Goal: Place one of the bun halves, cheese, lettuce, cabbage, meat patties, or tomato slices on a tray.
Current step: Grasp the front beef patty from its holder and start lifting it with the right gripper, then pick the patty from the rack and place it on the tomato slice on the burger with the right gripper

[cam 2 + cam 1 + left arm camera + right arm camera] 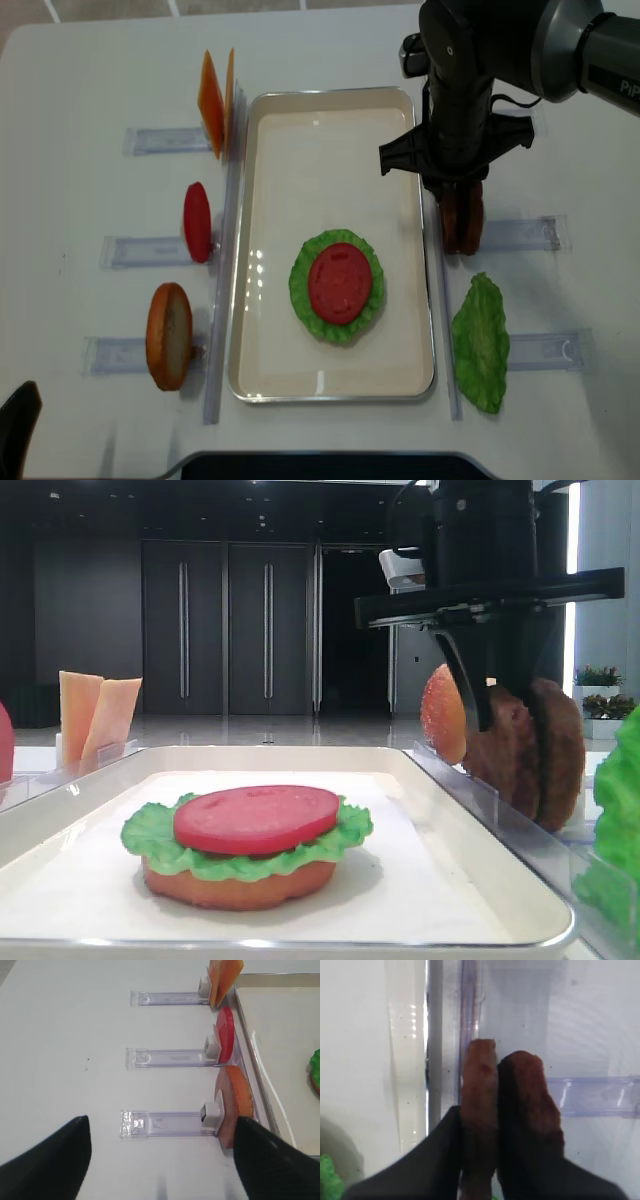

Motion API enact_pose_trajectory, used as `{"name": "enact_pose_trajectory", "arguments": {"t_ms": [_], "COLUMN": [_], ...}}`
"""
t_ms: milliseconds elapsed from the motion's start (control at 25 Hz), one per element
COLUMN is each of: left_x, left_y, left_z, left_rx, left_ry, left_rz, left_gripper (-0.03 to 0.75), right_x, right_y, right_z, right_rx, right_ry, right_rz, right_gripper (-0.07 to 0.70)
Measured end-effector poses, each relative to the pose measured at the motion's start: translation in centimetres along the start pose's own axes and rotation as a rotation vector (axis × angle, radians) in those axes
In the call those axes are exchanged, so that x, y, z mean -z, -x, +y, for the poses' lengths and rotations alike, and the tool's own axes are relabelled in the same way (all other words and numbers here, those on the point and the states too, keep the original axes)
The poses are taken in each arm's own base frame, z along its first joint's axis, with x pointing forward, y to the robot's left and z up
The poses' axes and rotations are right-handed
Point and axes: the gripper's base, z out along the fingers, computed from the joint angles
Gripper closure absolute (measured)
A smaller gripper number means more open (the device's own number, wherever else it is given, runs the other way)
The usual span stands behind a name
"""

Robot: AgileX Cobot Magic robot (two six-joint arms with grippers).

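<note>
Right gripper (505, 715) clamps one patty (479, 1110) right of the tray (270, 120), where bun (240, 880), lettuce (150, 835) and tomato (257, 818) already sit stacked.

Looks like a lab or demo hall: white table (80, 60), dark double doors (225, 630) far behind, planters (600, 685) far right.
</note>
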Motion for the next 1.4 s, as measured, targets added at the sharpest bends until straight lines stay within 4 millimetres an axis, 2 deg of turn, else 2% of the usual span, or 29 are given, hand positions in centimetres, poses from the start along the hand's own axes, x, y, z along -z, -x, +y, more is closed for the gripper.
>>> {"name": "enact_pose_trajectory", "arguments": {"t_ms": [80, 440, 760, 920, 1240, 1400], "left_x": [0.0, 0.0, 0.0, 0.0, 0.0, 0.0], "left_y": [0.0, 0.0, 0.0, 0.0, 0.0, 0.0], "left_z": [0.0, 0.0, 0.0, 0.0, 0.0, 0.0], "left_rx": [0.000, 0.000, 0.000, 0.000, 0.000, 0.000], "left_ry": [0.000, 0.000, 0.000, 0.000, 0.000, 0.000], "left_rz": [0.000, 0.000, 0.000, 0.000, 0.000, 0.000], "left_gripper": [0.021, 0.021, 0.021, 0.021, 0.021, 0.021], "right_x": [0.0, 0.0, 1.2, 2.4, 6.6, 7.8], "right_y": [0.0, -0.1, 0.2, 0.1, -0.9, -1.5], "right_z": [-0.1, -0.1, 0.0, 0.0, -0.9, -0.9], "right_rx": [0.005, 0.018, 0.013, 0.009, -0.006, -0.020], "right_ry": [-0.009, -0.011, 0.000, 0.027, 0.094, 0.151], "right_rz": [0.005, 0.013, 0.020, -0.006, -0.097, -0.101], "right_gripper": [0.486, 0.486, 0.486, 0.486, 0.486, 0.486]}}
